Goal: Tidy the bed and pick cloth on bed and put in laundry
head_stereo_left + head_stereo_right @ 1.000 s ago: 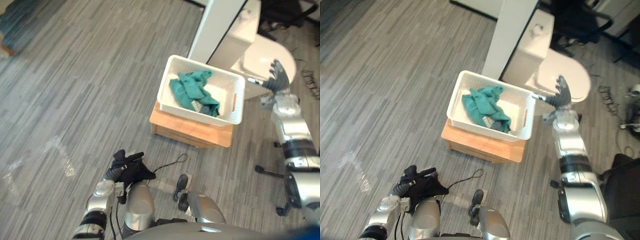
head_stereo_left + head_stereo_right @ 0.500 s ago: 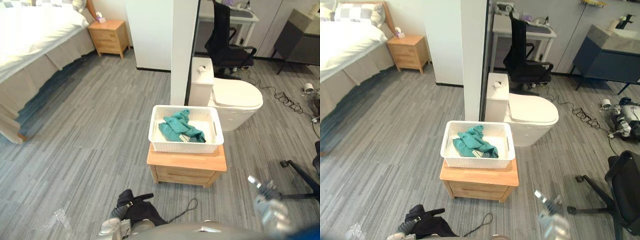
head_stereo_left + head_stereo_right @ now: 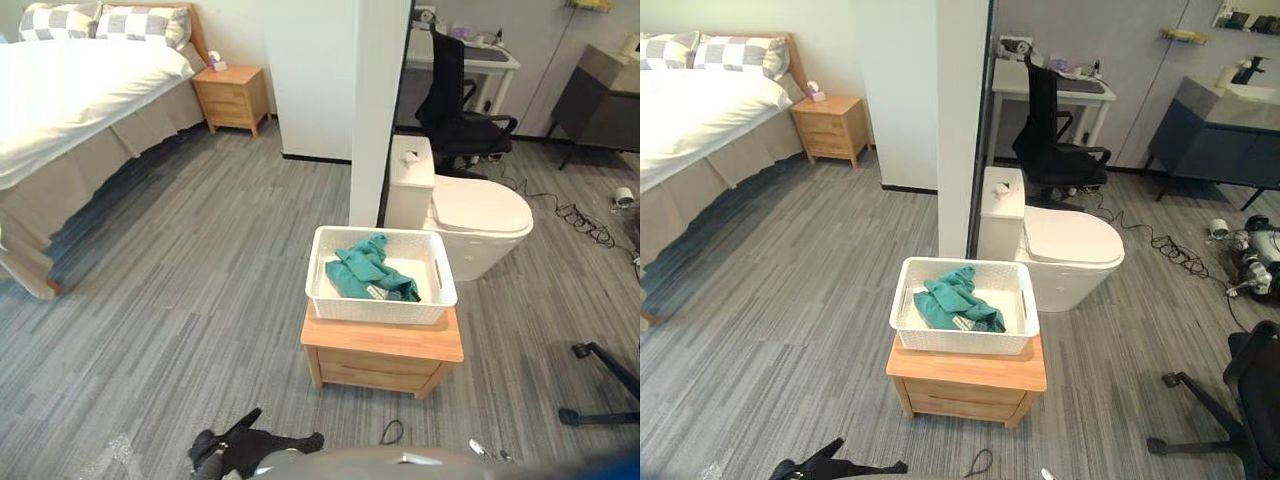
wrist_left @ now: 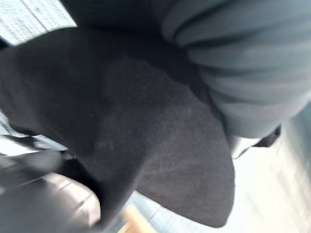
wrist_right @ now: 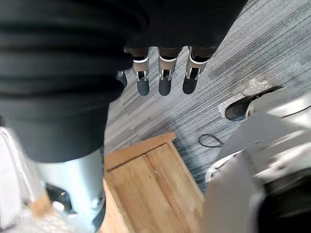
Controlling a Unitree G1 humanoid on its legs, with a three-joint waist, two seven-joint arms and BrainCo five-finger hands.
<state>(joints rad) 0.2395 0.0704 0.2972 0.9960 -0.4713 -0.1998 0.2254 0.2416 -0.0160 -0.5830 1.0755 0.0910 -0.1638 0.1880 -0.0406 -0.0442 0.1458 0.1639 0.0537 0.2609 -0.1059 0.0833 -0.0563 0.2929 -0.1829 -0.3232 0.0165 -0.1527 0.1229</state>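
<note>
A white laundry basket [image 3: 322, 304] sits on a low wooden stand [image 3: 382, 346] in the middle of the room, with a teal cloth [image 3: 368, 270] lying in it. Low in the eye views my left hand [image 3: 207, 449] holds a black cloth [image 3: 262, 446], well short of the stand. In the left wrist view that black cloth [image 4: 146, 141] drapes over the hand and hides its fingers. My right hand [image 5: 164, 77] hangs open and holds nothing, its fingers straight above the grey floor next to the stand [image 5: 146, 189]. The bed [image 3: 70, 100] with white cover stands far left.
A white pillar [image 3: 380, 100] and a toilet [image 3: 470, 215] stand just behind the basket. A wooden nightstand [image 3: 232, 96] is beside the bed. A black office chair [image 3: 460, 100] and a desk are at the back right; another chair's base [image 3: 600, 385] lies right.
The camera has tilted up, bringing the bed and the room into view. My right arm has dropped from beside the basket to the bottom edge. The black cloth stays in my left hand.
</note>
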